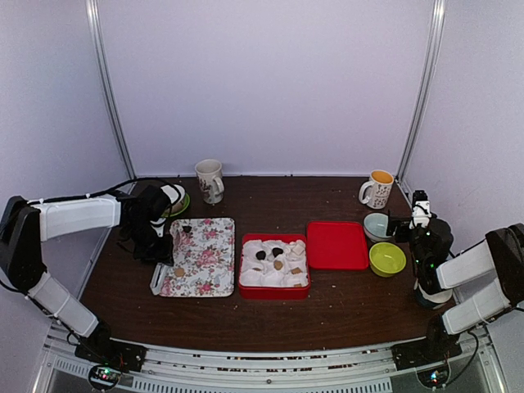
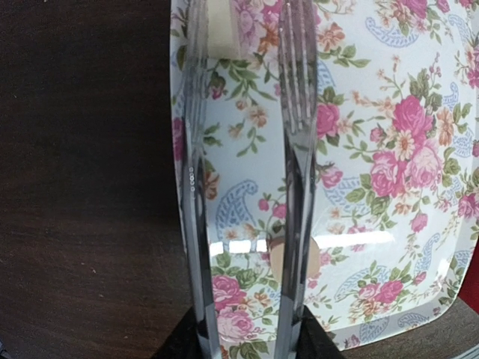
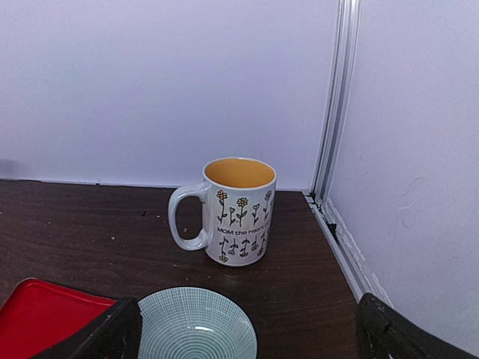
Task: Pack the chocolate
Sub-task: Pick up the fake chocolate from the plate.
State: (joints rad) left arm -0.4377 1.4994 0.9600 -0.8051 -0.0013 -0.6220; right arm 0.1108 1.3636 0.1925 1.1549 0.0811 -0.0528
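Observation:
A red box (image 1: 246,291) lined with white crumpled paper holds several chocolate pieces, dark (image 1: 261,255) and tan (image 1: 278,264). The floral tray (image 1: 205,262) carries a tan piece (image 1: 179,272) and a dark piece (image 1: 187,228). My left gripper (image 1: 154,241) is shut on clear plastic tongs (image 2: 297,149) over the tray's left edge. The tong arms stand apart. In the left wrist view the tan piece (image 2: 313,258) lies partly behind the right tong arm, above my gripper (image 2: 251,344). My right gripper (image 1: 420,214) is open and empty at the far right, and it shows in the right wrist view (image 3: 247,340).
The red lid (image 1: 337,245) lies right of the box. A blue-grey bowl (image 1: 377,226) and a green bowl (image 1: 387,259) sit near the right gripper. A yellow-lined mug (image 3: 239,209) stands at the back right, a white mug (image 1: 210,180) at the back, and a green dish (image 1: 178,203) behind the left arm.

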